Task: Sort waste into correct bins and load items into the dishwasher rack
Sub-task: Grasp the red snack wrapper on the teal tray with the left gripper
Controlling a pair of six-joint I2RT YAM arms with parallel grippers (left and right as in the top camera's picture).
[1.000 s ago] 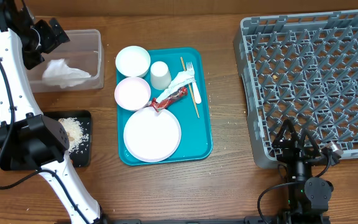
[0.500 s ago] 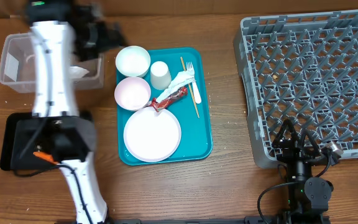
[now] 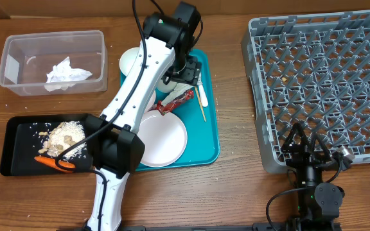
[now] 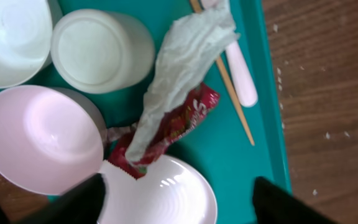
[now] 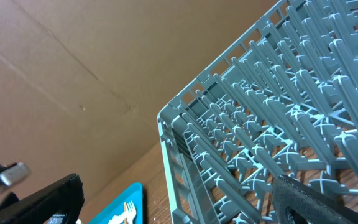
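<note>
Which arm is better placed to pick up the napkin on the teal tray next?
Left arm: its open jaws hang right above the napkin and red wrapper. The right arm sits at the rack's near corner, far from the tray.

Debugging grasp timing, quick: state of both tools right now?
Left tool: open, holding nothing, over the crumpled napkin and red wrapper.
Right tool: open, empty, beside the dishwasher rack.

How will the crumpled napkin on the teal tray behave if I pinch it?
Probably floppy and very light: the napkin looks like thin, creased paper, so it should collapse in a pinch. Its lower end lies on the red wrapper, which might get dragged along.
</note>
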